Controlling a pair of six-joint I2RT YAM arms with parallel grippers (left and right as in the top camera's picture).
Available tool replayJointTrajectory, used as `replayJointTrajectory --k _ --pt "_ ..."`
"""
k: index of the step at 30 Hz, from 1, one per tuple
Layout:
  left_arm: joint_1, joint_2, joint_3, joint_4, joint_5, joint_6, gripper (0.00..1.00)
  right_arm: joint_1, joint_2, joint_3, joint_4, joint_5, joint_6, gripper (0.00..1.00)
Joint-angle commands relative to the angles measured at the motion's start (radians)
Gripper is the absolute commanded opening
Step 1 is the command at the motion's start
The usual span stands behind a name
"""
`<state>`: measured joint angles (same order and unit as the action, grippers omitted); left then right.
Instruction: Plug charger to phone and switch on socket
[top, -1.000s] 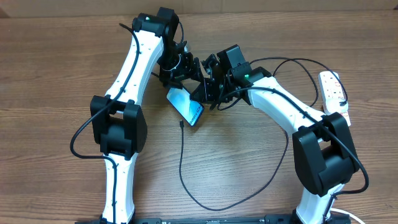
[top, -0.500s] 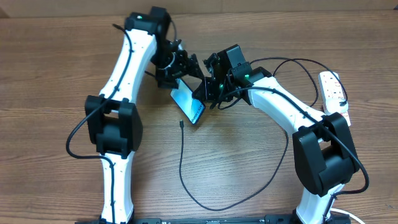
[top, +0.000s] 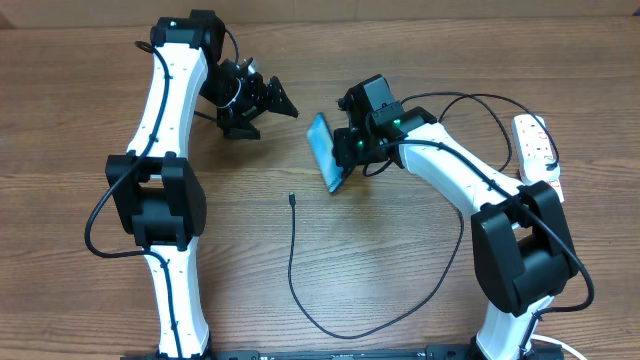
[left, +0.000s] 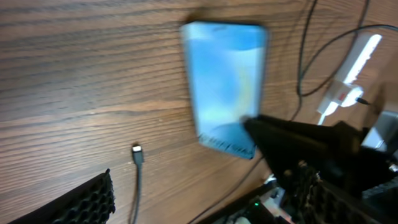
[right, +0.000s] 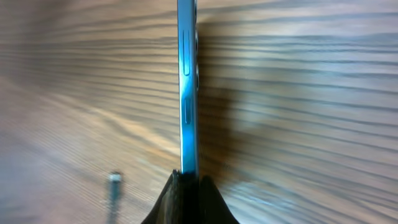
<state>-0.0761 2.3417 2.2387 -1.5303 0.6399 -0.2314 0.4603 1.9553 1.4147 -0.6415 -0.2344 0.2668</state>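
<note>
Found the phone (top: 325, 152) held in the air, long edge down, tilted, pinched at its lower end by the right gripper (right: 186, 198), jaws closed on its front and back. Found the left gripper (top: 272, 115) well apart from it over the table (top: 100, 100), jaws wide, nothing between them. Saw the charger (top: 292, 260) looping across the wood, its plug tip (top: 290, 199) lying loose near the phone, not plugged in. Saw the socket (top: 536, 145) at the table's right edge.
</note>
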Motion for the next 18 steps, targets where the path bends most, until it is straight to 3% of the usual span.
replayJointTrajectory --k 1,6,18 --pt "0.004 0.000 0.022 -0.001 -0.079 0.026 0.90 0.000 -0.074 0.044 -0.042 0.214 -0.087 0.04" --pt "0.004 0.000 0.022 0.000 -0.131 0.026 0.90 0.031 -0.076 0.033 -0.114 0.287 -0.093 0.04" --pt "0.004 0.000 0.022 0.009 -0.150 0.026 0.91 0.150 -0.072 -0.024 -0.113 0.451 -0.080 0.04"
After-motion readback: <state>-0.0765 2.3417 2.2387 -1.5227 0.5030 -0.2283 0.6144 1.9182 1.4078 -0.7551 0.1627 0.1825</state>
